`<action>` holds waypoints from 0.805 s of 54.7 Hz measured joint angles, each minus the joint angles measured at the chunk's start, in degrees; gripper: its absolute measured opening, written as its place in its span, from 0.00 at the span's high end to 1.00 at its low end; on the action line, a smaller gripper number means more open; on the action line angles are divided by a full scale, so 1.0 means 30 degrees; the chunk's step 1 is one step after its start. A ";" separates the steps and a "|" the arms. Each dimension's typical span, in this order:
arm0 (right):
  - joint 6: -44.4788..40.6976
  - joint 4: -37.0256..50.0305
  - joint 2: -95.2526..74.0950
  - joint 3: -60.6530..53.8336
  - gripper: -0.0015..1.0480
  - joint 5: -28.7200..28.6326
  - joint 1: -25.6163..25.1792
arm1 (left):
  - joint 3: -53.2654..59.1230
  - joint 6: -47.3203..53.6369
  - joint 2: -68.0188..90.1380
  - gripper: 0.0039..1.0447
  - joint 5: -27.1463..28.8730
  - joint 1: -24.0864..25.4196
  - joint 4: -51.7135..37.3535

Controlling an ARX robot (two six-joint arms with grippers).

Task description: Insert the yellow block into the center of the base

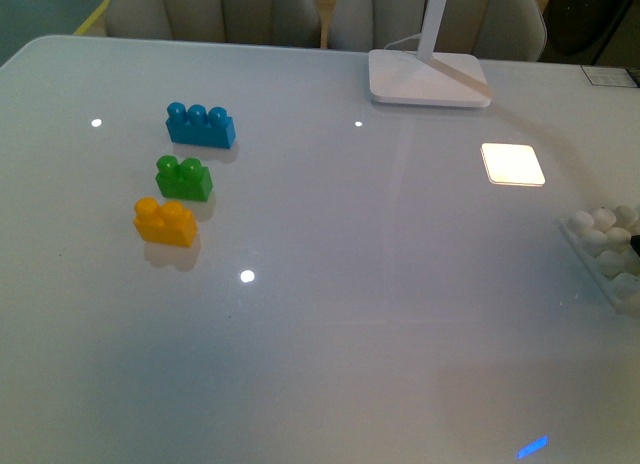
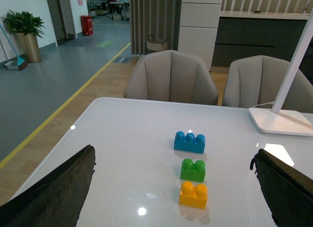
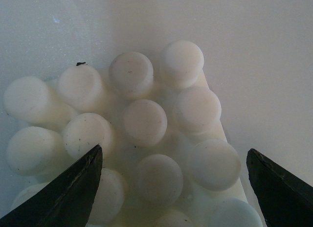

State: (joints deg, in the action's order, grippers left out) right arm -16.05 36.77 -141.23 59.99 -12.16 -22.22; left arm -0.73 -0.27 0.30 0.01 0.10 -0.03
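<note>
One yellow block [image 1: 166, 222] sits upright on the table [image 1: 330, 314], on the left side. It is the nearest to me in a row of three, with the green brick [image 1: 184, 178] just behind it and the blue brick [image 1: 200, 125] beyond that. Base [image 1: 607, 246] lies well apart, far to the right, partly cut off by the front view's edge. My right gripper [image 3: 173, 148] hangs close over the base, jaws spread wide, holding nothing. My left gripper [image 2: 172, 156] is raised, jaws likewise wide apart and empty, facing the brick row. Lamp foot [image 1: 428, 79] stands at the far side.
</note>
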 joint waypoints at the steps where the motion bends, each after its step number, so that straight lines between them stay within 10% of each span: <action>1: 0.0036 -0.0117 0.0066 -0.0015 0.16 0.0138 0.0109 | 0.0000 0.0000 0.0000 0.07 0.0000 0.0000 0.0000; 44: 0.6470 -0.1377 0.1341 -0.1763 0.15 0.5705 0.6535 | 0.0000 0.0000 0.0000 0.07 0.0000 0.0000 0.0000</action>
State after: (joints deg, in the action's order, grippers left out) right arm 3.36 32.64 -137.21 54.70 4.95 -2.61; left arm -0.73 -0.27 0.30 0.01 0.10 -0.03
